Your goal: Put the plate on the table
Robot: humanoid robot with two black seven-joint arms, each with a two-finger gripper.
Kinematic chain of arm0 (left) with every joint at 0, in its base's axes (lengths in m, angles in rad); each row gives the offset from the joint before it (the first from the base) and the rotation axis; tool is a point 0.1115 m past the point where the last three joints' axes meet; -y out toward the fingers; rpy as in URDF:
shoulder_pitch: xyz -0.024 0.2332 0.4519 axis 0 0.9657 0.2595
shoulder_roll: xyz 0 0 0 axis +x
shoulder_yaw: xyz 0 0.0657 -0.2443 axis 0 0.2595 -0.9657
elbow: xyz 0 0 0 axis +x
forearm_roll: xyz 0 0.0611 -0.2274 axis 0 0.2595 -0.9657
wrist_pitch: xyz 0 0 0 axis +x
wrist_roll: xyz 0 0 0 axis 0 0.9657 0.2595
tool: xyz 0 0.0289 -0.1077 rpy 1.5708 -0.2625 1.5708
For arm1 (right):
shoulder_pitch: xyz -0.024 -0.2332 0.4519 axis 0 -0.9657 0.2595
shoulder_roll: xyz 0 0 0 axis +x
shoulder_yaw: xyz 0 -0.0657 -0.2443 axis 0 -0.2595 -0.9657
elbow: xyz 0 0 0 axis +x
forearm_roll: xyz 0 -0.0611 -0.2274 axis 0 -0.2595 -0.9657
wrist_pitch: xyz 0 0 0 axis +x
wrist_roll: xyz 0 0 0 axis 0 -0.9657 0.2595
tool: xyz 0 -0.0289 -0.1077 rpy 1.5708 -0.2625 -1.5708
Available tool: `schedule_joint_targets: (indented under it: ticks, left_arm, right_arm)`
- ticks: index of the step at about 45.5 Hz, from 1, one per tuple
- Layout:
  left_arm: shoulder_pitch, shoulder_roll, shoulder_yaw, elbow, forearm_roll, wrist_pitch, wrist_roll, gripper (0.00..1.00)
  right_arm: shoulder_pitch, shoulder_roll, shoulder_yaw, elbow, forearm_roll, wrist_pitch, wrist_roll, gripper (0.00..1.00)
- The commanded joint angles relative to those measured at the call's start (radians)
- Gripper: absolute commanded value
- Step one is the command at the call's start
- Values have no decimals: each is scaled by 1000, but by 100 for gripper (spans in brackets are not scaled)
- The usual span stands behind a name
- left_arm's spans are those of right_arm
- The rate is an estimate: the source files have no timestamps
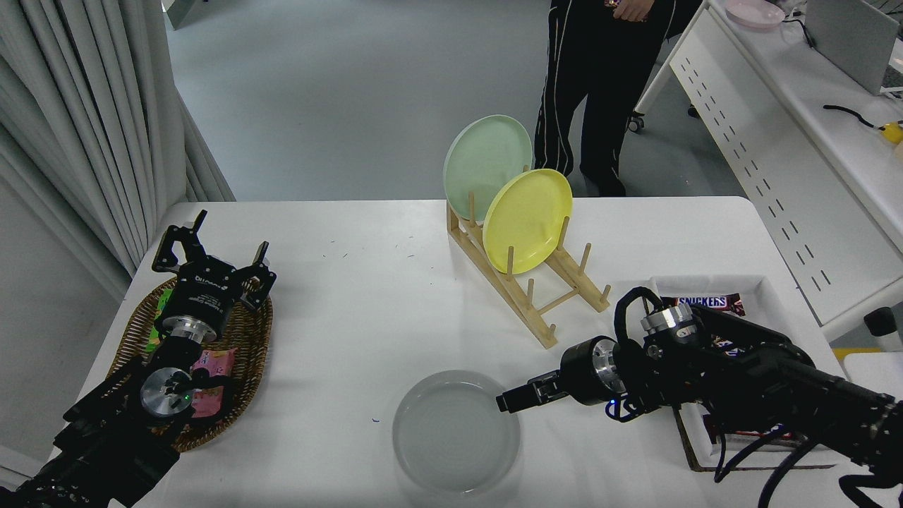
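The pale grey-white plate (451,434) lies flat on the white table (353,317) near its front edge. My right gripper (504,403) reaches in from the right, its tip at the plate's upper right rim. It is seen edge-on from above, but it is open and does not grip the rim. My left gripper (215,252) is parked open and empty over a wicker basket (250,353) at the lower left.
A wooden rack (536,303) behind the plate holds a yellow plate (525,219) and a mint-green plate (483,155). A white tray (772,296) with a Snickers bar (702,302) lies under my right arm. A person (600,85) stands at the far side.
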Motion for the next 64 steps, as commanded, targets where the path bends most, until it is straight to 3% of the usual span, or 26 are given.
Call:
schedule_joint_targets:
  ticks: [1,11,20,27,41,50,58,64]
  left_arm:
    - [0,1,0,0,0,0,0,100]
    - [0,0,1,-1,0,0,0,100]
    - [0,0,0,0,0,0,0,100]
    - [0,0,0,0,0,0,0,100]
    - [0,0,0,0,0,0,0,100]
    - [0,1,0,-1,0,0,0,100]
    - [0,0,1,0,0,0,0,100]
    - [0,0,0,0,0,0,0,100]
  right_arm:
    - [69,-63,-48,116,2,44,-1,100]
    - [146,-98,-163,191,-7,397,2,100]
    - [238,-96,-185,211,-99,581,4,100]
    - [276,-95,-144,205,-237,636,24,100]
    - [327,-149,-91,201,-292,738,35,100]
    - [279,-159,-44,176,-557,842,100,100]
    - [171,-166,74,58,-856,841,232,100]
    - [60,-129,266,-43,-1028,844,239,100]
